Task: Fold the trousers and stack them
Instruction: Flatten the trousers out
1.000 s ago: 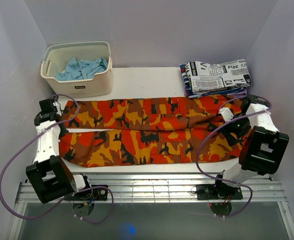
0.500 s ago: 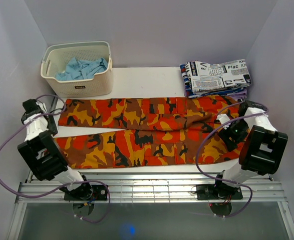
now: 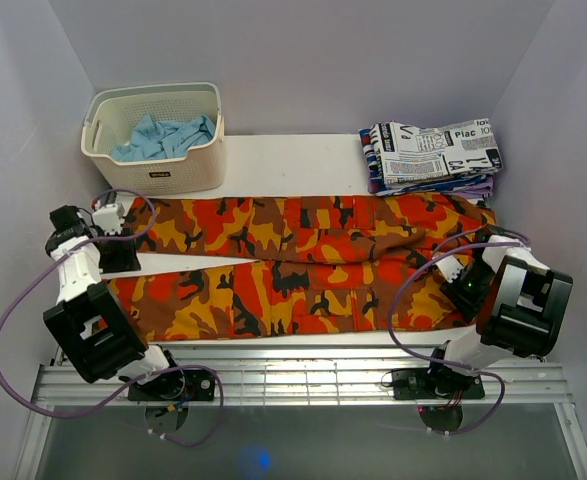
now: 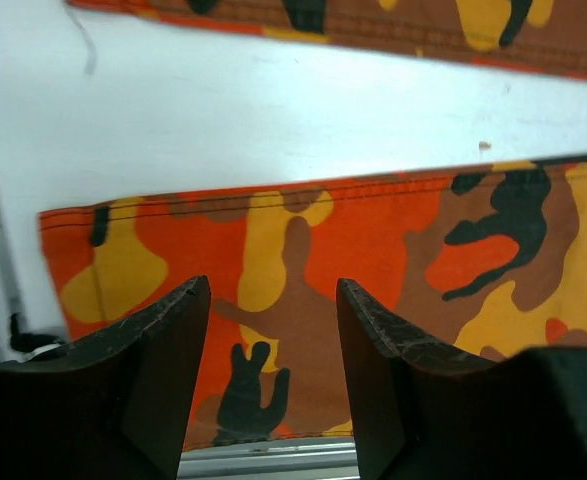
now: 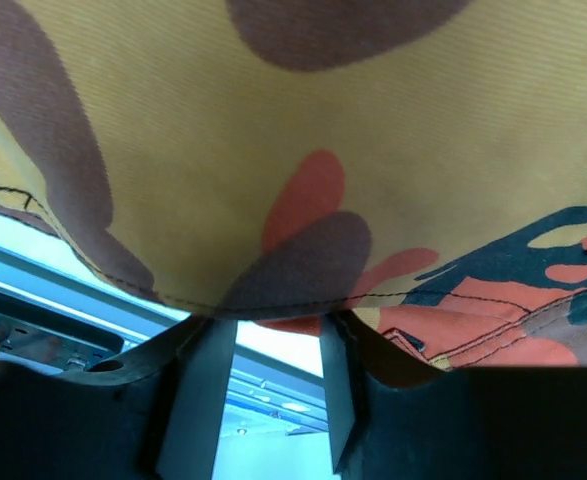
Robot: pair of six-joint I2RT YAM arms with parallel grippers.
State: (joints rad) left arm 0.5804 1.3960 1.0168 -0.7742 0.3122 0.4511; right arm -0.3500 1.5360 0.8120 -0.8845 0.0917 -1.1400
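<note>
Insp: Trousers?
Tech: Spread flat on table, nearer than basket, running right of it
Insp: L gripper?
Tech: Over trousers' left end, near basket; fingers wide, nothing held
Insp: R gripper?
Tech: Far right of basket; fingers narrow at trousers' edge, grip can't tell

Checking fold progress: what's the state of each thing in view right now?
Trousers: spread flat, unfolded, legs apart.
Basket: upright, holds the blue cloth.
Blue cloth: crumpled in the basket.
Printed garment: folded, on top of a stack at the far right.
Left pincer: open over the near leg's hem, holding nothing.
Right pincer: open at the trousers' near edge, not clamped.
</note>
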